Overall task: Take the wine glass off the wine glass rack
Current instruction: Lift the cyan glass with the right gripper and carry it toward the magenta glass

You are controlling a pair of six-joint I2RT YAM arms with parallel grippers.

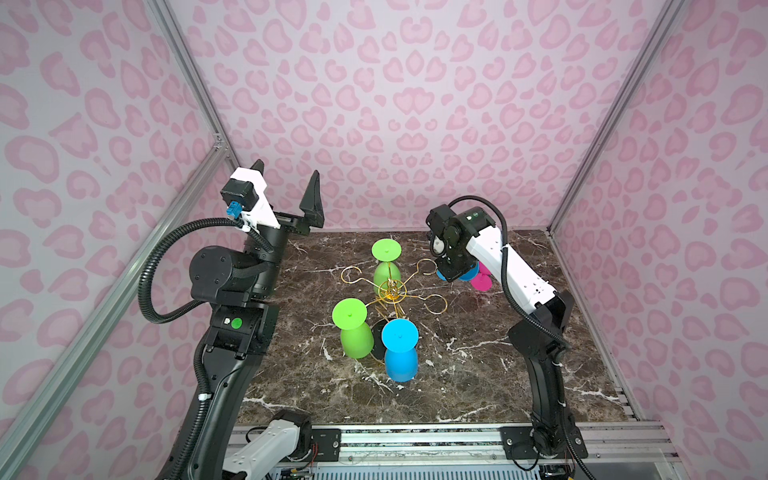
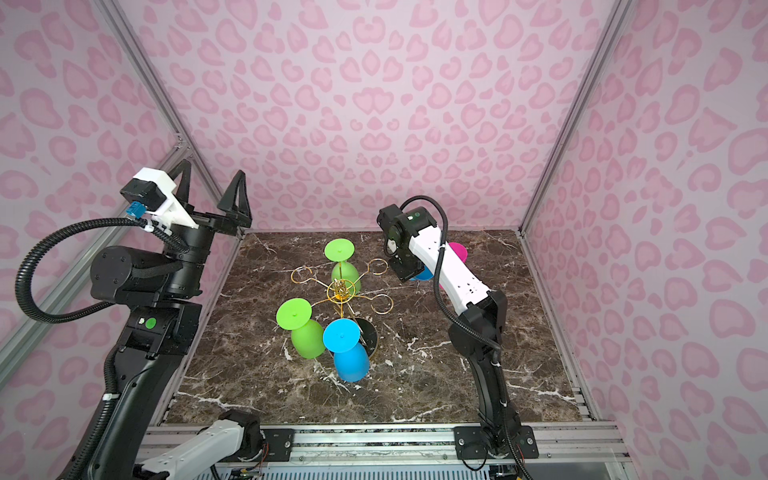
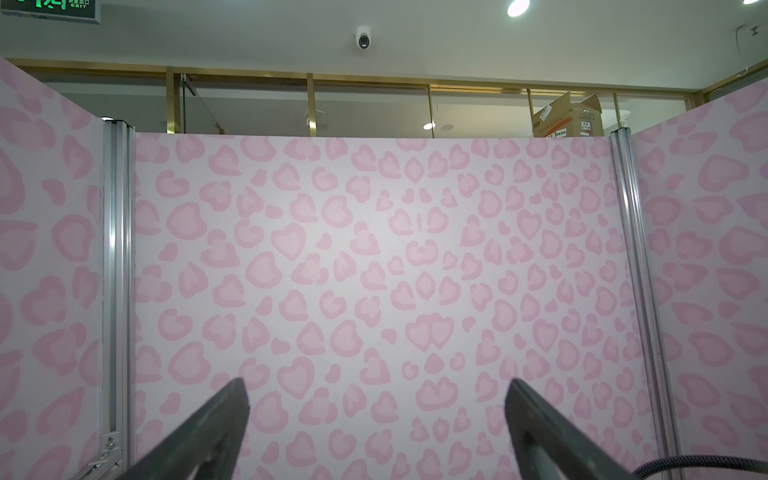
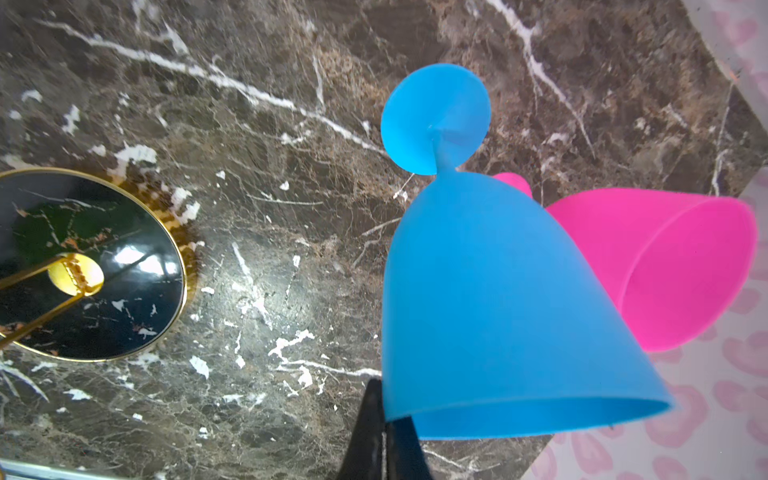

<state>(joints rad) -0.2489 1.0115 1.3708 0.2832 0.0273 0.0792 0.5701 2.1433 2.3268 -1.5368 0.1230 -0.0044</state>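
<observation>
Dark marble table (image 1: pixel 457 374) is boxed by pink-print walls (image 1: pixel 415 104) at back and both sides. The wine glass rack (image 1: pixel 392 293) stands mid-table with two green glasses (image 1: pixel 353 336) and a hanging blue glass (image 1: pixel 400 357) on its hooks. Bare marble lies to its right and front.

The right gripper (image 4: pixel 384 415) is pinched tight on the rim of the blue wine glass (image 4: pixel 490 299), clear of the rack near the far right corner. The glass's foot points at the marble; whether it touches I cannot tell. Just beside it a pink glass (image 4: pixel 665 266) stands upright on the table.

The left gripper (image 1: pixel 286 168) is raised at the left, spread wide and holding nothing.
</observation>
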